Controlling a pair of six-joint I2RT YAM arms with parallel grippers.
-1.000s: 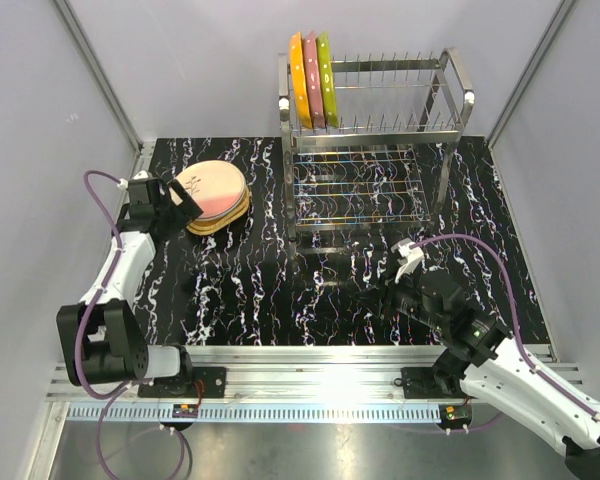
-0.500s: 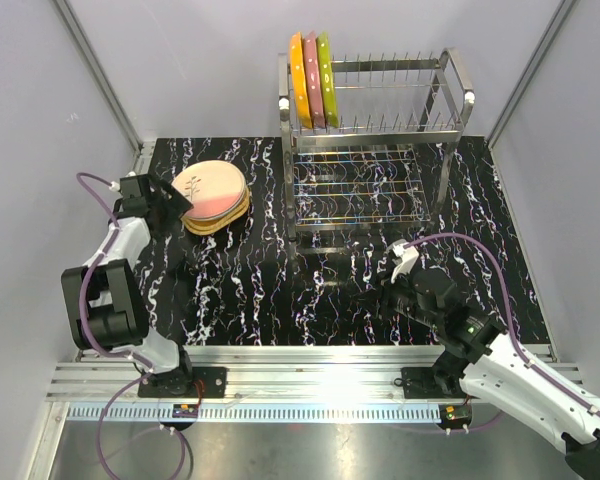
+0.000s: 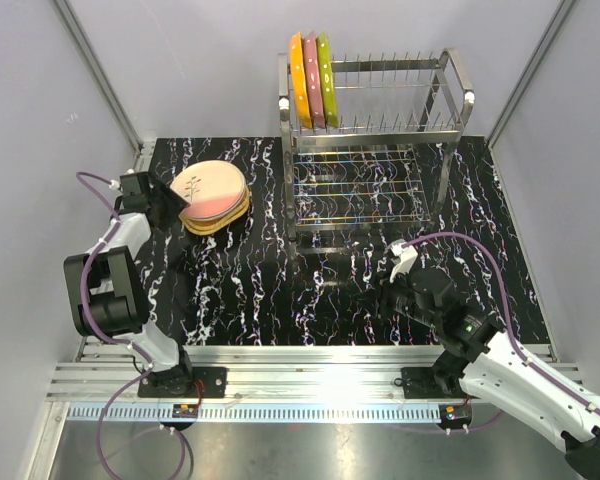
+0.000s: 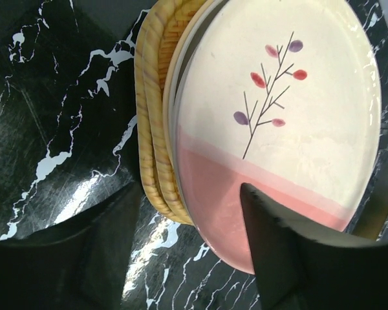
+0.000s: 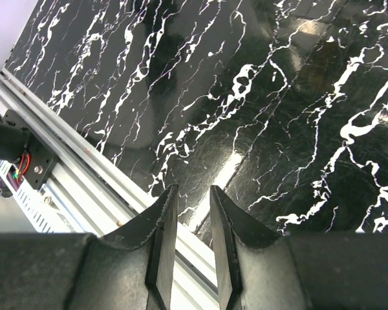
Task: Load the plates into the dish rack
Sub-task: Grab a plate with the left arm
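A stack of plates [image 3: 215, 190] lies on the black marbled table at the left. Its top plate [image 4: 278, 97] is cream with a leaf motif and a pink band, over tan plates [image 4: 152, 129]. My left gripper [image 3: 168, 207] is open at the stack's left edge. In the left wrist view [image 4: 189, 194] its jaws straddle the stack's near rim, with one finger [image 4: 278, 252] over the pink band. An orange plate [image 3: 298, 65], a pink plate [image 3: 312, 70] and a lime-green plate [image 3: 327, 70] stand upright at the left end of the dish rack [image 3: 450, 100]. My right gripper [image 3: 390, 288] is empty, its jaws [image 5: 193, 194] a narrow gap apart.
Grey walls close in the table on the left, back and right. A metal rail [image 3: 310, 360] runs along the near edge, and it shows under the right gripper [image 5: 84, 174]. The rack's lower tier [image 3: 355, 190] holds nothing.
The left arm has folded in, and its gripper has come down slightly at the stack's left edge. The right gripper has barely moved.
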